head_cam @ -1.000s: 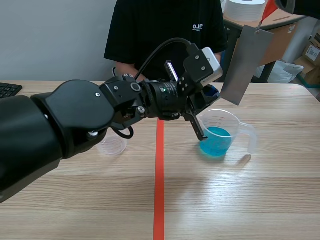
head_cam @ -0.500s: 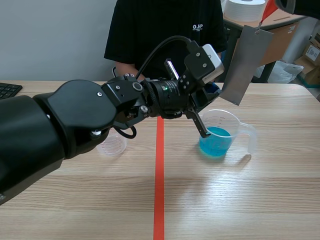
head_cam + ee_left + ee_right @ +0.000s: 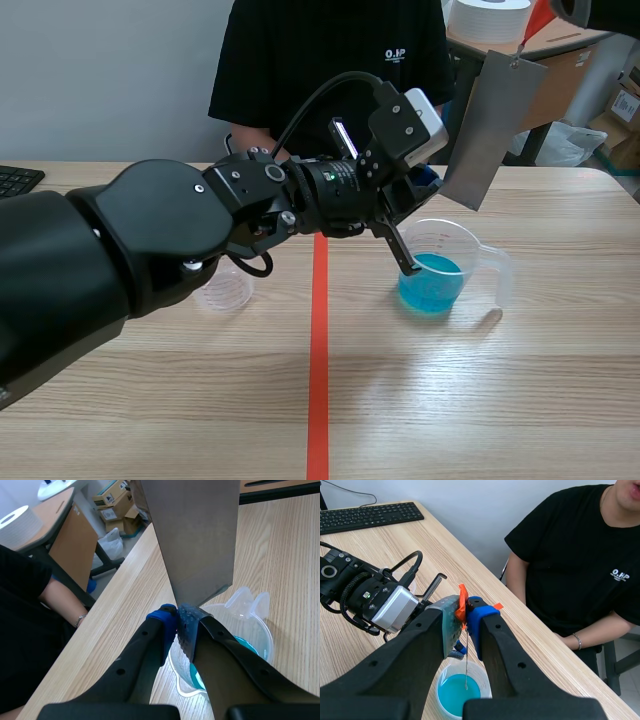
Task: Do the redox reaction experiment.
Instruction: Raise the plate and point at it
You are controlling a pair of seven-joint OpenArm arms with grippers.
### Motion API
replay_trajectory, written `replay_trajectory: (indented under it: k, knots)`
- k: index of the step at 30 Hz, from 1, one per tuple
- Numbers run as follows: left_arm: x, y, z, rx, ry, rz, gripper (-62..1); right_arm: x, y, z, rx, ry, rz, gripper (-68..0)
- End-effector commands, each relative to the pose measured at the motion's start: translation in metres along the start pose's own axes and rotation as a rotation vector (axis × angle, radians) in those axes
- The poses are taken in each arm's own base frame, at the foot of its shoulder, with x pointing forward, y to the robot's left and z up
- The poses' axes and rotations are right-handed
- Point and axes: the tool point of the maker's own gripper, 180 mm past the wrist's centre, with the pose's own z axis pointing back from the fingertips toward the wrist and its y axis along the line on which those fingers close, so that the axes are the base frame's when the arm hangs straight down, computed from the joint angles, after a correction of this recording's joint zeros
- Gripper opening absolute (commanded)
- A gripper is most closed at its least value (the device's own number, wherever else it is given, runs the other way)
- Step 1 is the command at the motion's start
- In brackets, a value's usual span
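Scene: left gripper (image 3: pixel 405 262) now still by cup (image 3: pixel 478 250) of blue water (image 3: pixel 432 282). Metal plate (image 3: pixel 492 130) hangs above, not dipped yet.
Left wrist: fingers squeezed together, holding nothing.
Right wrist: right gripper (image 3: pixel 465 611) pinches plate's orange tag (image 3: pixel 462 600) over cup.

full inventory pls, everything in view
metal sheet: 1, grey, hangs from orange tab above beaker
orange tab: 1, orange, in the right gripper
beaker: 1, clear, blue liquid inside, right of the tape line
small cup: 1, clear, left of the line
keyboard: 1, black, table's far-left edge
paper roll: 1, white, background desk
boxes: several, brown, background
table: 1, light wood
person: 1, black T-shirt, across the table
left gripper: 1, black, shut, over the beaker
right gripper: 1, black, shut on orange tab
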Motion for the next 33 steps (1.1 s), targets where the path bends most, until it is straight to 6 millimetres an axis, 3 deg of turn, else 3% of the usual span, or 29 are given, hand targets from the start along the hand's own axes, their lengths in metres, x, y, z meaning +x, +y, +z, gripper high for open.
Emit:
replay_trajectory:
  k: [1,12,18,26,33]
  knots:
    - [0.02,0.007,-0.004,0.013,-0.054,-0.015,-56.2,0.017,-0.002,0.002,-0.001,-0.041,0.031,-66.0]
    - [0.008,0.013,0.003,0.035,-0.027,-0.022,-56.2,0.017,-0.002,0.002,-0.001,-0.042,0.031,-66.0]
    - [-0.012,0.029,0.027,0.078,0.006,-0.019,-56.2,0.017,-0.002,0.002,-0.001,-0.041,0.031,-66.0]
    - [-0.041,0.031,0.093,0.133,0.06,0.016,-56.2,0.017,-0.002,0.002,-0.001,-0.041,0.031,-66.0]
    - [-0.063,0.026,0.176,0.218,0.143,0.081,-56.2,0.016,-0.002,0.002,-0.001,-0.037,0.031,-66.0]
